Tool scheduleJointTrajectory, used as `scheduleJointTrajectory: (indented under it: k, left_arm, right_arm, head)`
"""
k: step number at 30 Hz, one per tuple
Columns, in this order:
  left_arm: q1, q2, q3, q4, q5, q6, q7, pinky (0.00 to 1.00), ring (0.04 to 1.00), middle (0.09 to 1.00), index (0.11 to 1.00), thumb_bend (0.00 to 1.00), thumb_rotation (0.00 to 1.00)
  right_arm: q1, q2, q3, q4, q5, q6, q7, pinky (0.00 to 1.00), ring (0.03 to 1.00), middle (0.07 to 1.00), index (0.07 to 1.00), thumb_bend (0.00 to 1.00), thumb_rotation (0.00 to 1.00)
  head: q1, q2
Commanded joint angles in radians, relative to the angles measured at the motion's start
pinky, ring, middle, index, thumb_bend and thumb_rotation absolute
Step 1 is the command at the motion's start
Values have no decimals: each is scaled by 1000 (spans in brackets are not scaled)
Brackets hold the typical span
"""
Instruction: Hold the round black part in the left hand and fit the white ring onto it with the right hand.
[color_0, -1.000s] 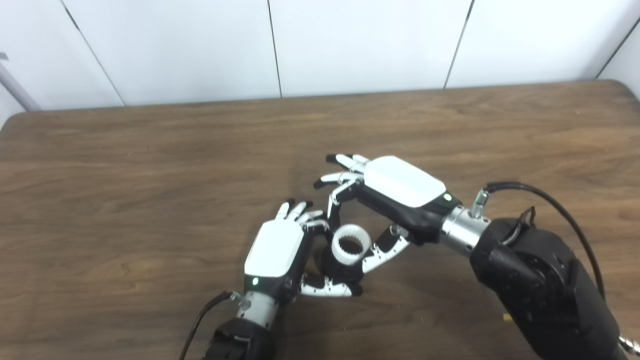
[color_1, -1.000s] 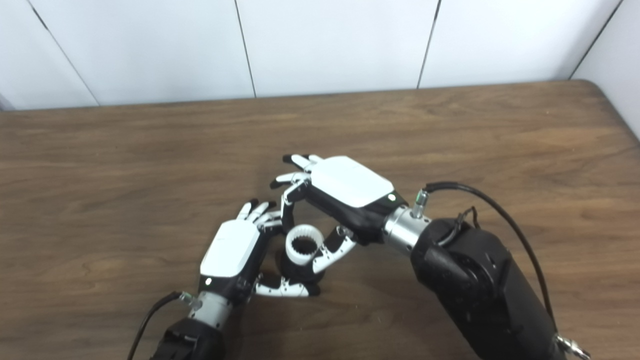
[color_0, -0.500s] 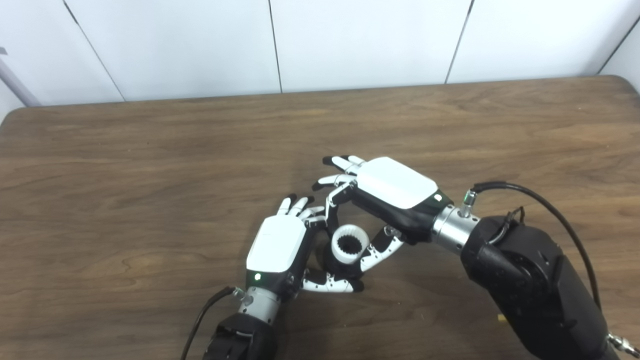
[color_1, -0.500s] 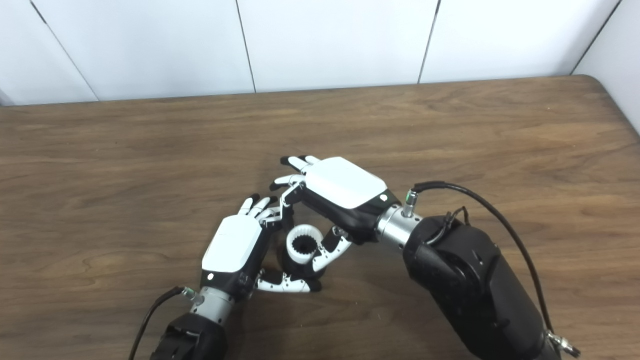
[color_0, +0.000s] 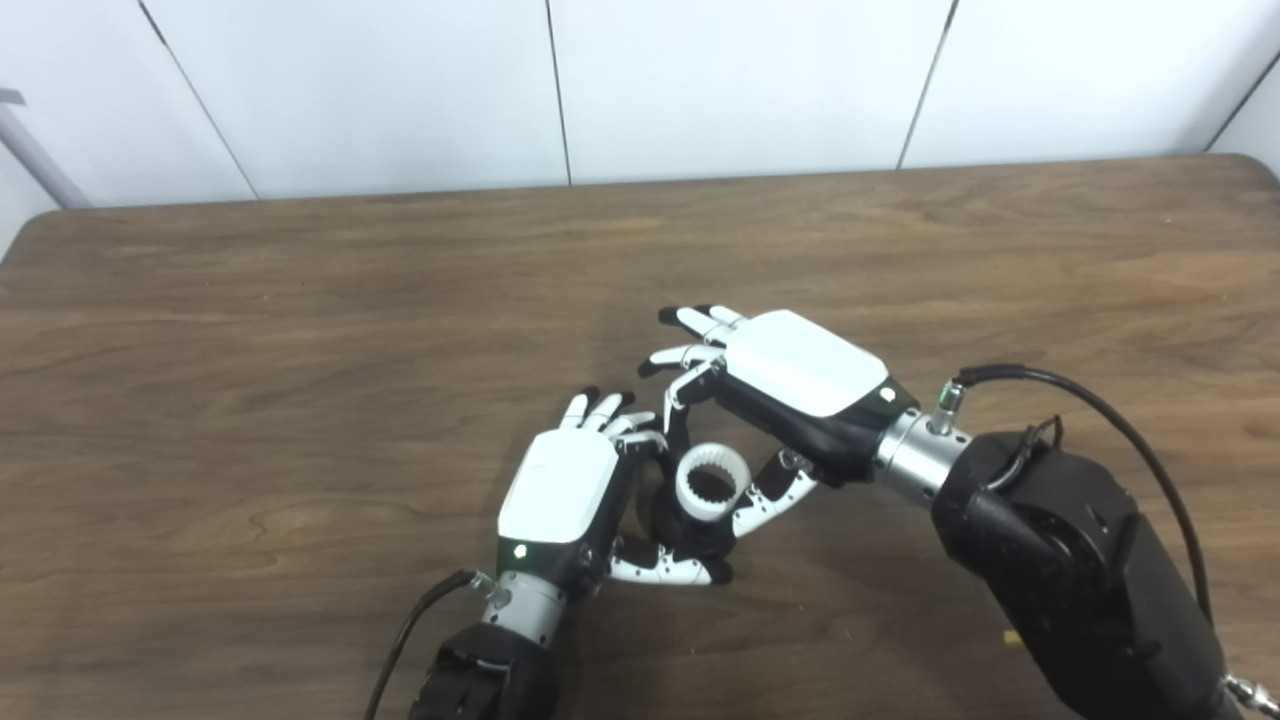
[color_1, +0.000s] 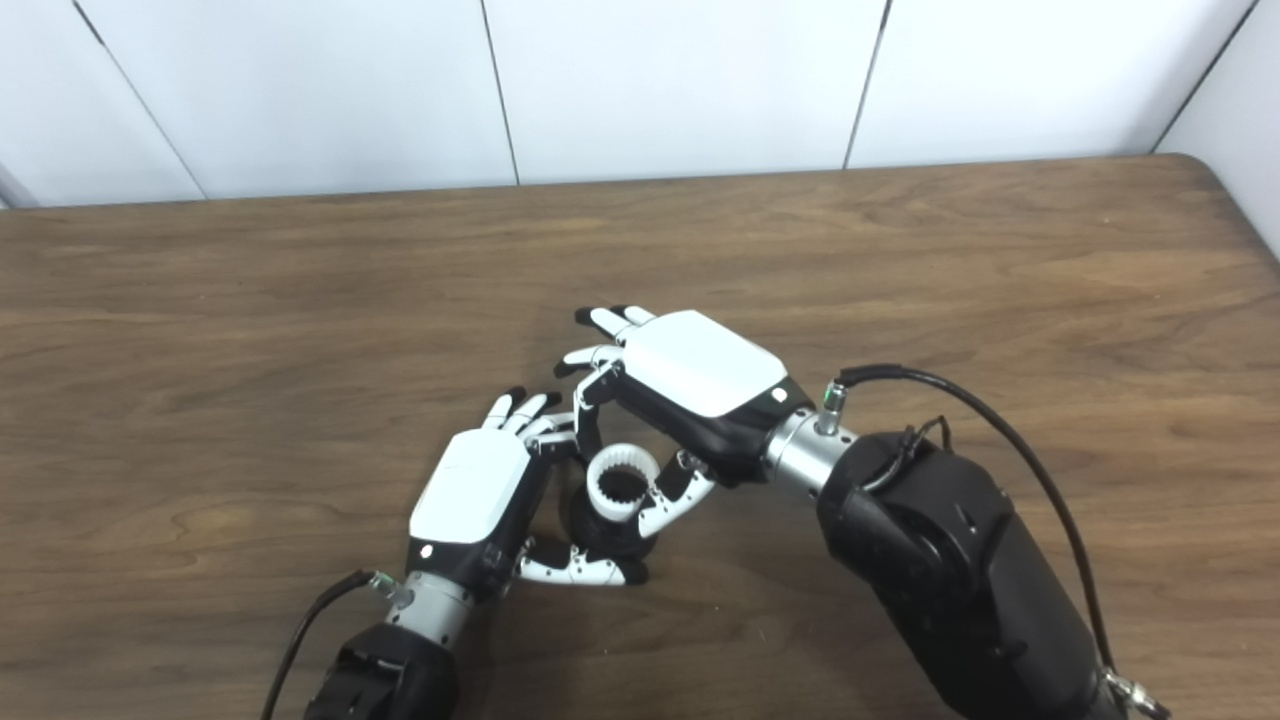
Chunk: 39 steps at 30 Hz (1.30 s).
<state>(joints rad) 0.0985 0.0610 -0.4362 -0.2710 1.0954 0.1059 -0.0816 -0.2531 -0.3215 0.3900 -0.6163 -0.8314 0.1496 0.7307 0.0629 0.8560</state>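
The left hand (color_0: 560, 490) rests low over the brown wood-grain worktop (color_0: 250, 330), near its front edge, with its white back plate facing up. Its fingers (color_0: 600, 410) curl around the far side of the round black part (color_0: 690, 525), and its thumb (color_0: 665, 571) lies along the near side, so the part is clasped between them. Most of the black part is hidden by the two hands; only its dark lower body shows.

The white ring (color_0: 711, 486) sits on top of the black part, its opening facing up and toward the cameras. Small teeth line its inner wall. Whether the ring is fully seated on the part cannot be told.

The right hand (color_0: 775, 385) reaches in from the right, its back plate up and tilted. One finger (color_0: 680, 405) bends down to the far side of the ring and the thumb (color_0: 765, 498) presses against the ring's right side, so the ring is pinched between them. The remaining fingers of this hand stretch out to the left, above the worktop and clear of the ring.

The fingertips of the two hands are just beside each other at the far side of the ring. A black cable (color_0: 1090, 400) loops from the right wrist to the forearm. White wall panels (color_0: 740, 80) stand behind the worktop.
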Motion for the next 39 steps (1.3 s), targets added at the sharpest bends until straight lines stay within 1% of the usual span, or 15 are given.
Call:
scheduleJointTrajectory:
  k: [1,12,20,39]
  left_arm:
    - [-12,-7,-3,-19,3,0,8,1000,926,808,485,520,52]
    - [-13,-9,-4,-20,7,3,4,1000,930,811,485,520,52]
    - [-12,-7,-6,-24,12,4,1,1000,929,812,485,520,53]
    - [-16,-13,-9,-25,21,10,-1,1000,924,809,485,520,53]
  right_arm:
    - [-23,10,-13,-6,5,-21,-20,1000,1000,856,484,523,137]
    - [-21,18,-10,-6,5,-25,-20,1000,1000,856,483,523,138]
    - [-22,23,-4,-12,-3,-14,3,1000,1000,862,483,522,139]
    - [0,25,-4,19,-9,-50,-15,1000,1000,856,484,523,138]
  head:
    - [0,2]
    - [3,2]
    - [4,4]
    - [2,8]
